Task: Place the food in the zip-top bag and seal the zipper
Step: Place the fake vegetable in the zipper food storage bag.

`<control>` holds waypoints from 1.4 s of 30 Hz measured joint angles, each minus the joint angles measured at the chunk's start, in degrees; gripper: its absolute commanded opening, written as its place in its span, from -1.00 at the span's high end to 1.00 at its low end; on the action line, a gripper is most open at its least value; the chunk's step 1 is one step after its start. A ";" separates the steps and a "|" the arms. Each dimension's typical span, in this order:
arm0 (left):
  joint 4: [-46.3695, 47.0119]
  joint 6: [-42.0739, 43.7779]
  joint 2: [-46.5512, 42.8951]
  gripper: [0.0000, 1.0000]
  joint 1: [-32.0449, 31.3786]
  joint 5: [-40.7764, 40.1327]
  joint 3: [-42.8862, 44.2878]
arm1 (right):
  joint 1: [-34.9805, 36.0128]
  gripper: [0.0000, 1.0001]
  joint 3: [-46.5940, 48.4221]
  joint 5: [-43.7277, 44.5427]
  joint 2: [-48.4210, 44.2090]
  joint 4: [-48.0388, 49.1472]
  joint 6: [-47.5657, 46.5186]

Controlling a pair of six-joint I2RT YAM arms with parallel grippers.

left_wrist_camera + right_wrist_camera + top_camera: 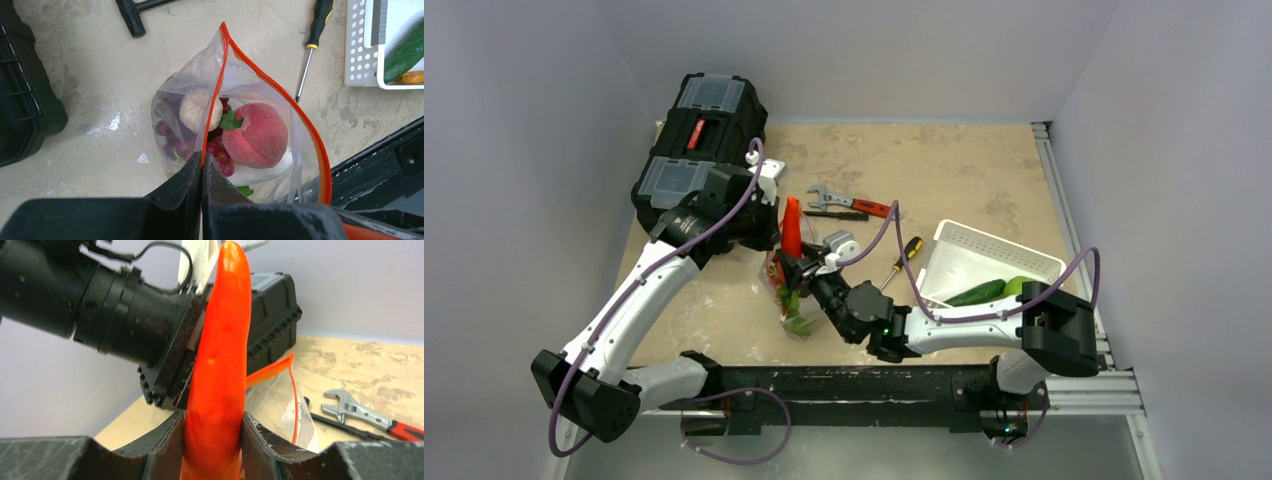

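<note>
Zip-top bag (235, 75) stands mid-worktop (100, 75), mouth up and gaping, with the left end effector (202, 162) clamped tight on its orange-red zipper (270, 83) edge. Inside are a peach (257, 135), dark red grapes (172, 137), a white bulb (197, 112) and a leafy green (230, 121). The right end effector (214, 440) grips the orange carrot (222, 340) low down, tip pointing up, near the bag's mouth. A cucumber (974, 293) lies in the white basket (984, 245) off to the right.

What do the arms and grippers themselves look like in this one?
The left arm and right arm have white links, bulky black joints and a loose purple cable each. The left gripper and right gripper are black, with wedge-shaped fingers.
</note>
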 measured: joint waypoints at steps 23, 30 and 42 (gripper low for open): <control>-0.68 -0.02 -0.39 1.00 0.00 0.00 0.00 | 0.35 0.96 8.83 -4.59 -2.54 -39.80 26.73; -0.76 -0.02 -1.36 1.00 0.00 0.00 0.00 | -0.11 0.88 13.33 -5.97 0.59 -51.43 36.52; -0.33 0.00 -2.49 1.00 0.00 0.02 -0.13 | -6.51 0.56 15.82 -15.96 0.74 -61.92 44.59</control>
